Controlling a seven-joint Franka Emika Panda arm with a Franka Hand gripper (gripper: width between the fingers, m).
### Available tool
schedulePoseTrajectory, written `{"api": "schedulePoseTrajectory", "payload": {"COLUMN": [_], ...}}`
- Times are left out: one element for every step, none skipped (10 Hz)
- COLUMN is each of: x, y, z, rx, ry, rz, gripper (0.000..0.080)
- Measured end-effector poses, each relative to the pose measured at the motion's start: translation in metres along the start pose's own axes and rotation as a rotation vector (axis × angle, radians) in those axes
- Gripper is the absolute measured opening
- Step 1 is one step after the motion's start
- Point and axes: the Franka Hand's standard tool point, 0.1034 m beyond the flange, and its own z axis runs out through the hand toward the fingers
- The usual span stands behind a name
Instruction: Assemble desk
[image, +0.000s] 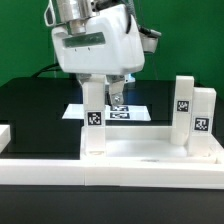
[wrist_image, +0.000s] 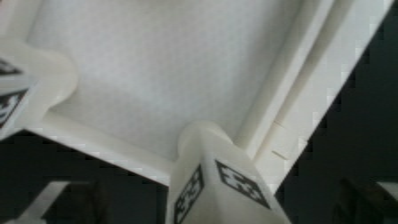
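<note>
The desk top (image: 150, 148) lies flat and white at the front of the table. Its recessed face (wrist_image: 178, 70) fills the wrist view. One white tagged leg (image: 93, 118) stands upright on the top's corner at the exterior view's left, and it also shows in the wrist view (wrist_image: 222, 185). My gripper (image: 105, 95) hangs straight over this leg. In the wrist view the gripper (wrist_image: 210, 205) straddles the leg, open, with dark gaps on both sides. Two more legs (image: 184, 105) (image: 203, 118) stand upright at the top's right end. Another leg (wrist_image: 15, 90) shows at the wrist view's edge.
The marker board (image: 125, 110) lies on the black table behind the gripper. A long low white border bar (image: 60, 172) runs along the front, with another piece (image: 5, 135) at the exterior view's left. A green wall stands behind.
</note>
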Motion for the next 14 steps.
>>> {"api": "schedulePoseTrajectory", "payload": {"x": [0.007, 0.005, 0.006, 0.006, 0.007, 0.003, -0.002, -0.001, -0.001, -0.001, 0.0, 0.0, 0.0, 0.0], "y": [0.011, 0.015, 0.015, 0.015, 0.013, 0.007, 0.005, 0.007, 0.007, 0.007, 0.007, 0.007, 0.007, 0.007], "z": [-0.004, -0.003, -0.003, -0.003, -0.005, -0.004, 0.0, 0.002, 0.002, 0.002, 0.002, 0.002, 0.002, 0.002], "rx": [0.034, 0.016, 0.013, 0.01, -0.028, -0.061, -0.081, -0.083, -0.082, -0.082, -0.082, -0.081, -0.076, -0.073], "ry": [0.064, 0.062, 0.065, 0.066, 0.064, 0.072, 0.068, 0.069, 0.07, 0.07, 0.071, 0.072, 0.074, 0.077], "rz": [0.005, -0.079, -0.159, -0.228, -0.426, -0.576, -0.684, -0.716, -0.695, -0.685, -0.679, -0.645, -0.556, -0.49], "gripper": [0.0648, 0.0648, 0.0649, 0.0649, 0.0649, 0.0649, 0.0649, 0.0649, 0.0637, 0.0482, 0.0482, 0.0301, 0.0301, 0.0287]}}
